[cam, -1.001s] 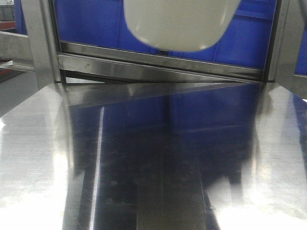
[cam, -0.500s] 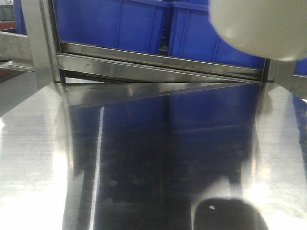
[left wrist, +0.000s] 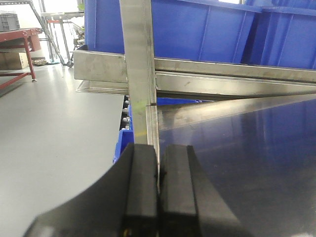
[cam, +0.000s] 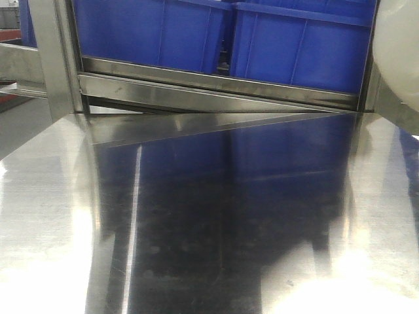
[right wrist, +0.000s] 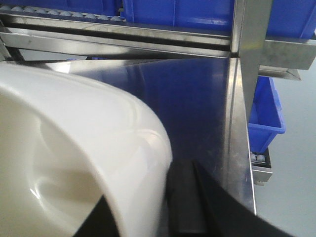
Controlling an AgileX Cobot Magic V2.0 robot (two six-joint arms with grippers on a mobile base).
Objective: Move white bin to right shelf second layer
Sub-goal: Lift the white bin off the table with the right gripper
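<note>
**Bin in the air at the right, pinched by its wall**

Steel table (cam: 52, 196) fills my front view, shiny, with blue crates (cam: 150, 33) on the rack behind it. At the upper right edge of that view hangs the bin (cam: 398, 52), raised above the table and touching nothing that I can see.

From the right wrist, the right gripper (right wrist: 143, 219) is closed on the bin wall just under the rim. One black finger (right wrist: 185, 197) lies on the outside; the other is mostly hidden behind the white plastic. The left gripper (left wrist: 158, 197) has its fingers pressed together, holds nothing, and waits near the left post (left wrist: 140, 74).

I judge the bin light and, as far as I see inside, empty. The plastic is smooth and glossy, so probably slippery, and a thin wall may bend under the pinch. It has no handles, so the rim wall is the only place to hold. Held on one side, it can tilt or swing.

I cannot see the right shelf level clearly from here.
</note>
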